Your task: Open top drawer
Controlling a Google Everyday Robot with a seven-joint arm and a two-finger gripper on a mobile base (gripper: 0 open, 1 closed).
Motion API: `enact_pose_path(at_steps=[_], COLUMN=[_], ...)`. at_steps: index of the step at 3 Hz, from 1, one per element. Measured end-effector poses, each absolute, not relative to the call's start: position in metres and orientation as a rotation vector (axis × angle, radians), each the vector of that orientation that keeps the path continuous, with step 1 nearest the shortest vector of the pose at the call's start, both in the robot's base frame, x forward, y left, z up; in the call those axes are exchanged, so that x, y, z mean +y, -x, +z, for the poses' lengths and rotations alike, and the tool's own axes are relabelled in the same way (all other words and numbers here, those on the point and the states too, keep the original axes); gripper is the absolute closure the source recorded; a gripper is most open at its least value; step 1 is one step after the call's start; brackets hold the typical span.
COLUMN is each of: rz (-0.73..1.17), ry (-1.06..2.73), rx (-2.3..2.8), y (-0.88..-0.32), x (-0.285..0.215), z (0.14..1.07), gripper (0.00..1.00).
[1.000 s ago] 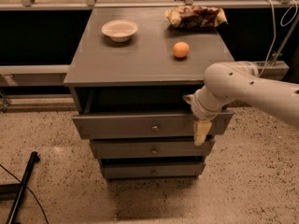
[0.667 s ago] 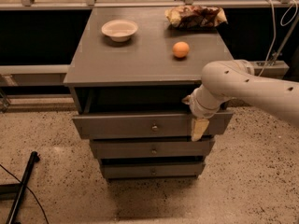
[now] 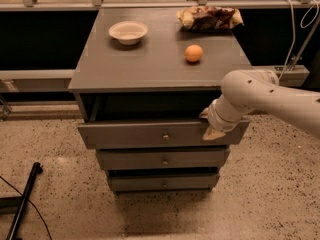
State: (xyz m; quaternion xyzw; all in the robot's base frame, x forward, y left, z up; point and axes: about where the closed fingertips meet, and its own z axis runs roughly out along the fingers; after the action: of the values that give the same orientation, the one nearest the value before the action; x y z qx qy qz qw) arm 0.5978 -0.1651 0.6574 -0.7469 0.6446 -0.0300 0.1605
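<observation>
The top drawer is a wide grey drawer with a small round brass knob at its centre. It stands pulled out from the grey cabinet, with a dark gap showing above its front. My gripper is at the right end of the drawer front, against its top edge, at the end of the white arm that reaches in from the right.
Two more grey drawers sit below. On the cabinet top are a white bowl, an orange and a crumpled bag. A black pole lies on the speckled floor at left.
The gripper has shifted slightly downward at the right end of the drawer front. The drawer front stays about where it was.
</observation>
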Motion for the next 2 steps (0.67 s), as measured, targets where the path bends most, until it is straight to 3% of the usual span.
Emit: enact_pose_path(at_steps=[1, 2], rz=[-0.084, -0.084], ry=[2.138, 2.138], rx=[1.84, 1.84], y=[-0.5933, -0.5935], x=[-0.1652, -0.1651], z=[0.6607, 0.6647], gripper=[0.8, 0.95])
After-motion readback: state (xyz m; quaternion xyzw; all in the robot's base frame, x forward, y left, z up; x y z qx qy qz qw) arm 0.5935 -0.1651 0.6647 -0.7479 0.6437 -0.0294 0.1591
